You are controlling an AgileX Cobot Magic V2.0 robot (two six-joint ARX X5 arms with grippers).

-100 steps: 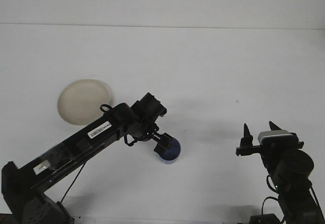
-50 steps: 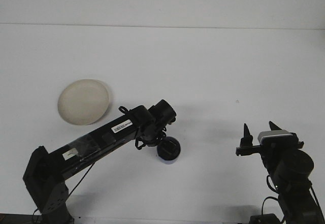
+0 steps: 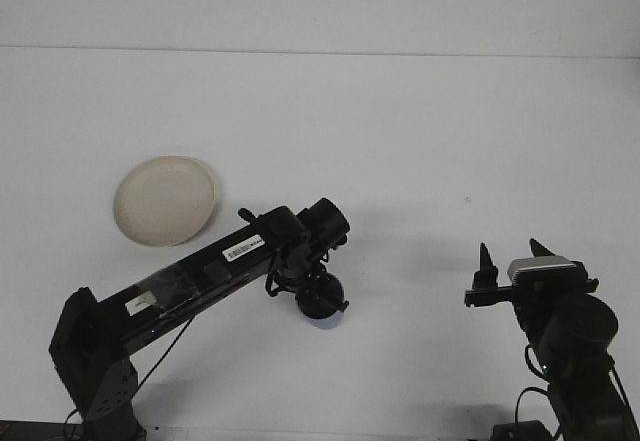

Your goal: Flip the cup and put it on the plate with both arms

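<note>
1. Blue, rounded plastic cup [image 3: 322,311] sits on the white table [image 3: 400,141], mostly hidden beneath the black left gripper [image 3: 320,299], whose finger spread cannot be made out.
2. Cream round plate [image 3: 164,200] lies well apart, up and to the left.
3. Black right gripper [image 3: 513,254] points upward near the lower right, fingers spread apart and holding nothing.

Lab — bare white table [image 3: 420,131]
</note>
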